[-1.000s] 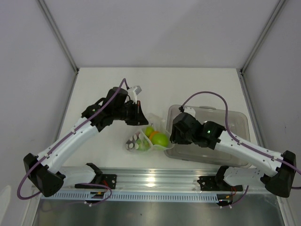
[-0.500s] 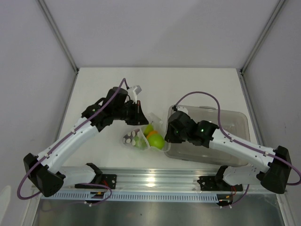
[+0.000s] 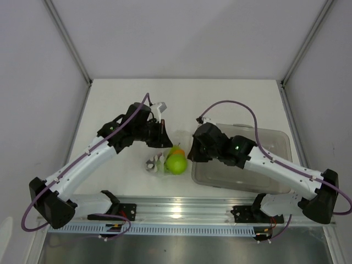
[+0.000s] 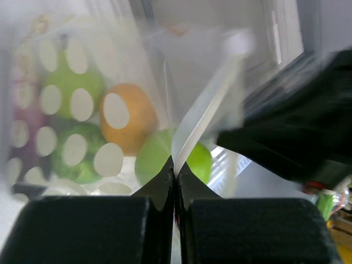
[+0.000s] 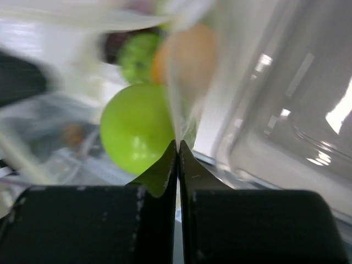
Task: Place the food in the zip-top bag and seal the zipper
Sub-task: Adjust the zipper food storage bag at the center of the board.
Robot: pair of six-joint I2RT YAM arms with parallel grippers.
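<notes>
L claw [image 4: 175, 168] & R claw [image 5: 177, 147] each pinch zip-top bag [image 3: 156, 164] edge, food [image 3: 176, 163] inside.

Zip-top bag [image 4: 198, 118] of thin clear plastic; food [image 5: 137, 129] smooth and glossy.

Over the middle of the white tabletop [image 3: 220, 104], the left pincer [image 3: 163, 135] and the right pincer [image 3: 192, 152] flank the zip-top bag [image 3: 157, 164]. Each appears to grip the bag's upper edge, though the fingertips are hard to make out. Inside the bag are a round green fruit [image 3: 176, 164] and, just behind it, an orange [image 3: 177, 150]. The right arm reaches across a clear grey tub [image 3: 269, 148].
</notes>
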